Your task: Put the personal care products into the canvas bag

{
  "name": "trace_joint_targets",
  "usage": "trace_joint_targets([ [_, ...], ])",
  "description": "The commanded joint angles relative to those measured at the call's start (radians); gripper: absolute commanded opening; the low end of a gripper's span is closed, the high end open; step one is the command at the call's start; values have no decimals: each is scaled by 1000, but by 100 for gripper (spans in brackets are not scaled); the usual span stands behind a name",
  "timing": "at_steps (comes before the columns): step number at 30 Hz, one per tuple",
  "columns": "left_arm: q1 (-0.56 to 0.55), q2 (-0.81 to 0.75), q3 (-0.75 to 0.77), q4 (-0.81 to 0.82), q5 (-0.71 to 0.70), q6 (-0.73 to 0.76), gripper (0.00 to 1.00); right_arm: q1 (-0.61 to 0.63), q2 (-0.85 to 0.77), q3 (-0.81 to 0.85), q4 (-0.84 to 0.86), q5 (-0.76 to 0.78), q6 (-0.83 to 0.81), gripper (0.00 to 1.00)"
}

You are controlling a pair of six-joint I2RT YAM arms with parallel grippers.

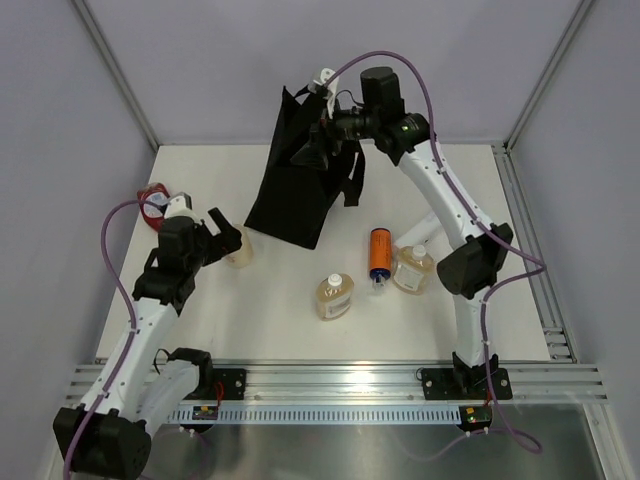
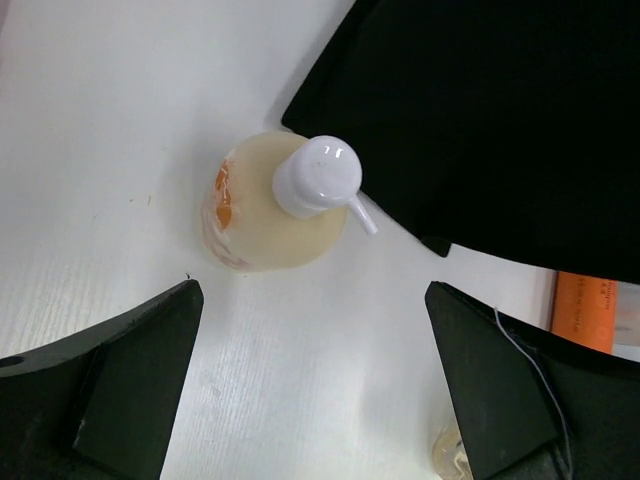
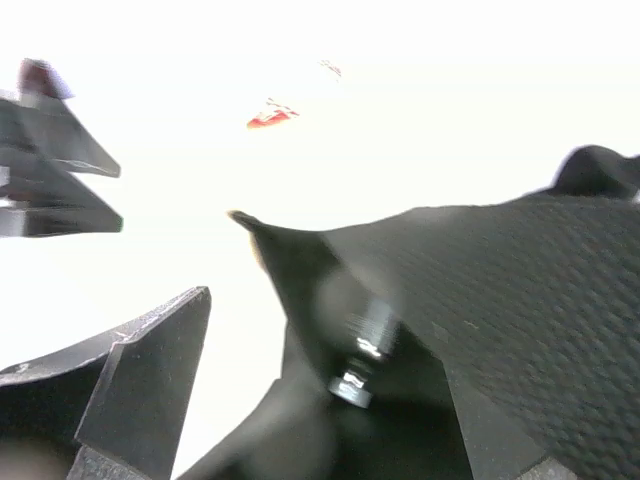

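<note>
The black canvas bag [image 1: 295,190] stands at the back of the table. My right gripper [image 1: 318,138] hangs open over its mouth. Its wrist view looks down past the bag's fabric [image 3: 520,300] at small shiny silver parts, clear of the one finger [image 3: 150,380] that shows. My left gripper [image 1: 225,238] is open just short of an amber bottle with a white cap [image 2: 275,205], beside the bag's corner [image 2: 480,120]. Two more amber bottles [image 1: 335,297] [image 1: 413,268] and an orange cylinder bottle [image 1: 379,254] lie mid-table. A round red container [image 1: 152,195] sits far left.
Grey walls close in the table on three sides, and a metal rail [image 1: 340,380] runs along the near edge with both arm bases on it. The right arm's elbow [image 1: 470,265] hangs beside the right amber bottle.
</note>
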Motion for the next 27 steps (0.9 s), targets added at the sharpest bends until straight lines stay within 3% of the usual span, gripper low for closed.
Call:
trace_joint_targets([
  [1,-3,60,-2,98,-60,4,99,-78,-153,-189,405,-465,229,99],
  [2,-5,75,-4,105,-61,12,99,-98,-177,-251,542,-510,433,99],
  [4,-8,117,-4,134,-68,29,99,-100,-191,-287,721,-584,539,99],
  [6,-9,144,-2,156,-81,44,99,-92,-154,-192,560,-593,489,99],
  [8,-11,183,5,165,-100,53,99,-80,-42,40,133,-516,380,99],
  [10,-11,207,9,170,-103,58,99,-75,57,204,26,-378,331,99],
  [13,-11,217,12,176,-100,56,99,-62,101,230,-47,-165,297,100],
  [15,-11,217,12,176,-97,59,99,-46,111,230,-141,-78,201,100],
  [18,-11,214,13,171,-100,61,99,14,166,248,-293,237,32,99],
  [21,-11,204,13,165,-100,58,99,70,203,258,-396,435,-114,99],
  [24,-11,192,13,156,-103,56,99,80,196,238,-423,483,-180,100],
  [27,-11,178,19,145,-104,59,99,78,144,153,-392,627,-267,99],
])
